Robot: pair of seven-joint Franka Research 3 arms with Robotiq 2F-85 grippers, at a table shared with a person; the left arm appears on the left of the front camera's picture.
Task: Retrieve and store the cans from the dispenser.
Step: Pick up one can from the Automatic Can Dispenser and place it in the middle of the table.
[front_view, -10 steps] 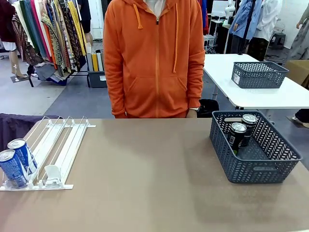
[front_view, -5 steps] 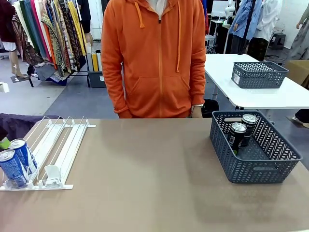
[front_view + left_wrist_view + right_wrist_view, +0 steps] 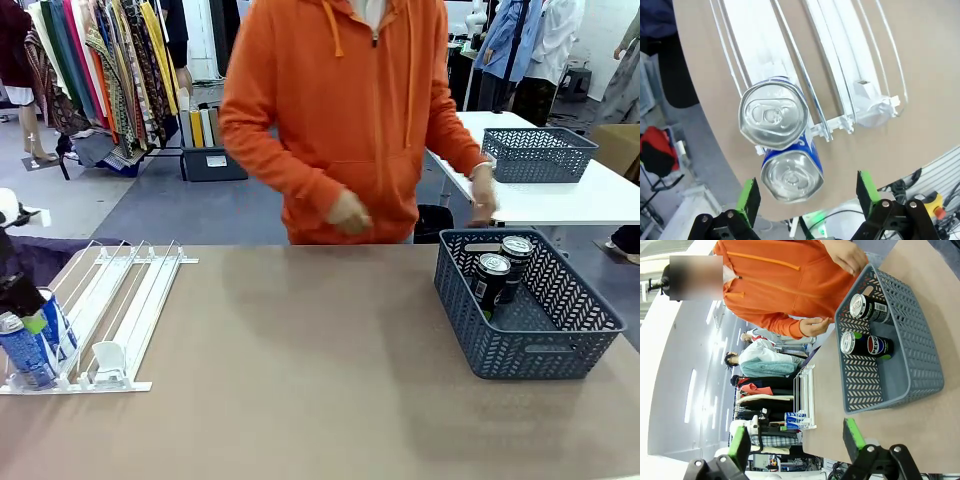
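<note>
Two blue cans (image 3: 30, 345) stand at the near end of the white dispenser (image 3: 120, 300), in its leftmost lane. My left gripper (image 3: 28, 318) hangs open just above them. From the left wrist, the silver tops of the farther can (image 3: 773, 115) and the nearer can (image 3: 791, 175) show, and the nearer one lies between the green pads (image 3: 749, 200) of the left gripper (image 3: 807, 197) without touching them. Two black cans (image 3: 495, 275) stand in the dark grey basket (image 3: 530, 350). My right gripper (image 3: 796, 440) is open and holds nothing, off to the side of the basket (image 3: 912, 370).
A person in an orange hoodie stands at the far edge, one hand (image 3: 483, 207) at the basket's back rim and the other hand (image 3: 348, 212) over the table's edge. A white pusher block (image 3: 108, 357) sits in the right-hand lane. Brown tabletop stretches between rack and basket.
My left gripper has come into the front view at the far left and dropped over the blue cans. The person has shifted right and raised both hands, one toward the basket.
</note>
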